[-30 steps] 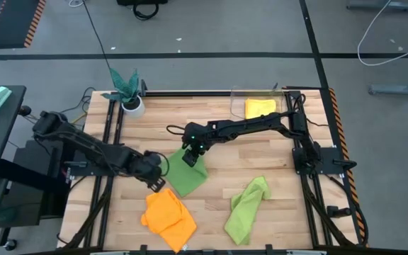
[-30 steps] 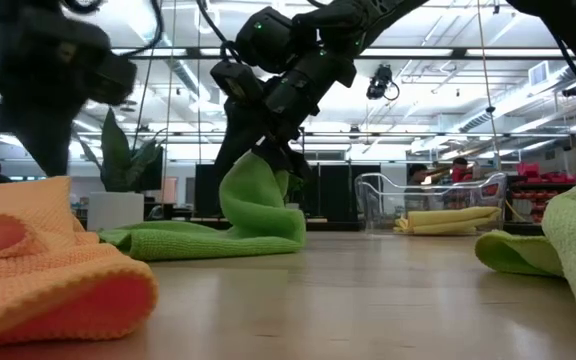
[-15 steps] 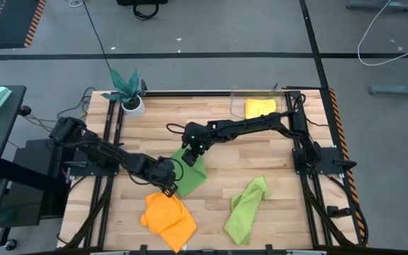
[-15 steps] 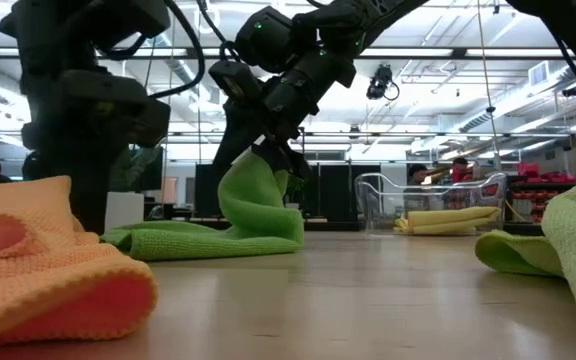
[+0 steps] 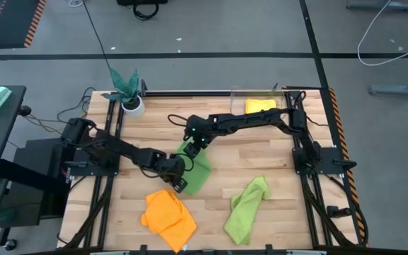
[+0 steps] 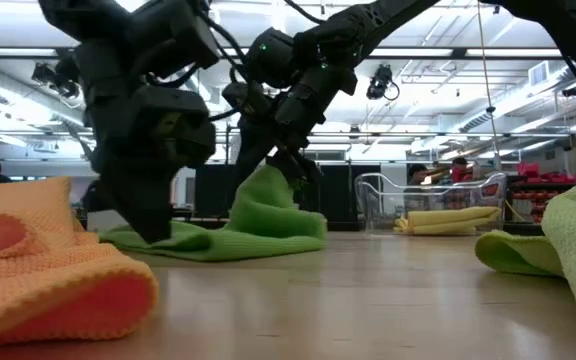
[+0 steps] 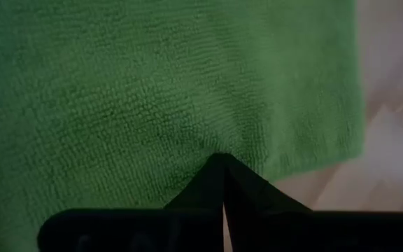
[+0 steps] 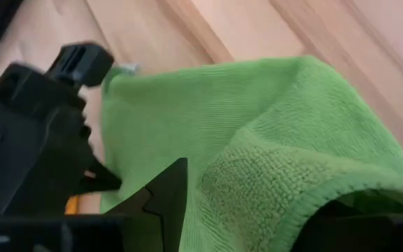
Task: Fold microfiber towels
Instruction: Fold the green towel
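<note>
Moving low over the near corner of the middle lime green towel (image 5: pixel 193 172), the left hand (image 5: pixel 178 181) has its fingers closed with no cloth between them yet, apparently to anchor that side while the other side is being worked. Just beside it toward the front edge, the orange towel (image 5: pixel 168 218) is lying crumpled and untouched. Moving right, the right hand (image 5: pixel 195 146) is gripping the far edge of the same green towel with its fingers spread around a thick bunch of fabric, holding it raised off the table; judging by this, a fold is being carried over toward the near corner. Farther right, the second lime green towel (image 5: pixel 245 207) is waiting in a loose heap, and the yellow towel (image 5: pixel 260 106) is resting in a clear bin (image 5: pixel 236 98) at the back.
</note>
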Controlling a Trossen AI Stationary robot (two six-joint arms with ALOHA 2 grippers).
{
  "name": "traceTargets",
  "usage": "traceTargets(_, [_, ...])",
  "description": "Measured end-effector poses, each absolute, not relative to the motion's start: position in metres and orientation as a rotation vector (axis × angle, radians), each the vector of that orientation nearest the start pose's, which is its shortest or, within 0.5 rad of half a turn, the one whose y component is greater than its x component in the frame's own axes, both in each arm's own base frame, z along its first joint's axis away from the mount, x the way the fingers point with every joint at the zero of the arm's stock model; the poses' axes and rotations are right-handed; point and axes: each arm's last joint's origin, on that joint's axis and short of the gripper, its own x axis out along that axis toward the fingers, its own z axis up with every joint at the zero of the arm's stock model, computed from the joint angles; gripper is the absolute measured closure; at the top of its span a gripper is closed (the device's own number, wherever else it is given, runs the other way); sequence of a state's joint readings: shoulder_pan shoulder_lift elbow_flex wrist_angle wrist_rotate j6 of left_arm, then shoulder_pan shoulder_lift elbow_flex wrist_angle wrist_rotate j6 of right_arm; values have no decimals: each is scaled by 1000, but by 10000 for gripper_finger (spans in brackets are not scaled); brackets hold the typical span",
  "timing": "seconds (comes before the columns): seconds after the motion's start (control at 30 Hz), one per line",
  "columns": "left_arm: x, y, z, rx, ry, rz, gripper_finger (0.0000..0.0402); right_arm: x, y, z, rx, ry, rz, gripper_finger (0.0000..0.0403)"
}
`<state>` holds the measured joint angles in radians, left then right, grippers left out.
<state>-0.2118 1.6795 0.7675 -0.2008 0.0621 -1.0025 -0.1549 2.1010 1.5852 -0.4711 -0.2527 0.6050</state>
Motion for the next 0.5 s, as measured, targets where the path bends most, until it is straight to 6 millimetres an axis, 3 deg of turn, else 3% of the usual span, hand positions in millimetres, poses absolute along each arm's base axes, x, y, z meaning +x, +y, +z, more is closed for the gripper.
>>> traceTargets(0.13, [287, -52, 119, -836, 1107, 346, 381, 442, -67, 181, 741, 996, -209, 247])
traceTargets(0.5, [312, -12, 133, -821, 965, 472, 386, 435, -84, 184, 799, 1017, -176, 247])
